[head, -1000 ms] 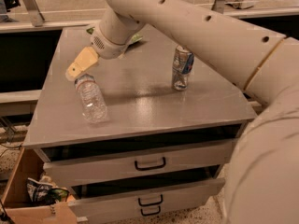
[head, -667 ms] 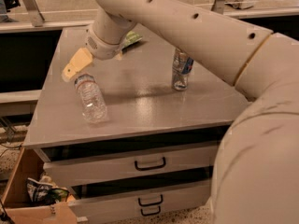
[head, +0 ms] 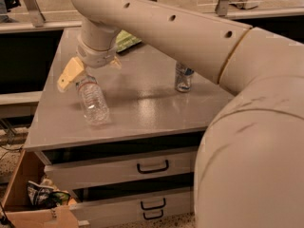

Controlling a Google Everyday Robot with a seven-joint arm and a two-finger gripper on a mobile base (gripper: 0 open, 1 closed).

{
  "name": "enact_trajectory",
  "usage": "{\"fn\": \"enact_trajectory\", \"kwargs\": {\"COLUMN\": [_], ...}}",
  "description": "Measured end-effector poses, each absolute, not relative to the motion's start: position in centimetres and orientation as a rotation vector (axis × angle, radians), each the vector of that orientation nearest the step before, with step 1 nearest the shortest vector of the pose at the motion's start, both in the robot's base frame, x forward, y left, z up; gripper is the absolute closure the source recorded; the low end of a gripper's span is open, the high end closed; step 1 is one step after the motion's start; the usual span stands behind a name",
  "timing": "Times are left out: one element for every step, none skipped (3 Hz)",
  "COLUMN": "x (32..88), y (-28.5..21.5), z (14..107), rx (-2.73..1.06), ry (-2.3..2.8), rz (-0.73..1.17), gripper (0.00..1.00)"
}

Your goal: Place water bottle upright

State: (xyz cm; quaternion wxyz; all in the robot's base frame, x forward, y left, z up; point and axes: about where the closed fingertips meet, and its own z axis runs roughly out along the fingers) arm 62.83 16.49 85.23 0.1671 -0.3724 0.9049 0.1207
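The water bottle (head: 93, 104), clear and ribbed, lies on its side on the grey cabinet top (head: 142, 103), left of middle, with its neck end pointing back toward my arm. My gripper (head: 90, 76) hangs just over that neck end. Its tan fingers (head: 70, 75) are spread open, one on each side of the bottle's top, and hold nothing. The bottle's cap is hidden under the gripper.
A silver-blue drink can (head: 183, 78) stands upright at the right, partly hidden behind my arm. A green packet (head: 126, 39) lies at the back of the top. Two drawers (head: 152, 165) sit below. A cardboard box (head: 28, 194) with clutter stands on the floor at the lower left.
The gripper has come down and forward over the bottle's neck end, and the arm now covers more of the can. The bottle and the can have not moved.
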Motion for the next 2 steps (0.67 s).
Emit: {"fn": "enact_trajectory", "kwargs": {"x": [62.2, 61.8], "y": [17.3, 18.4], "z": [84.8, 85.0], "rx": [-1.046, -1.052], "ry": [2.623, 2.632], "rz": [0.213, 0.063], "gripper": [0.18, 0.41]}}
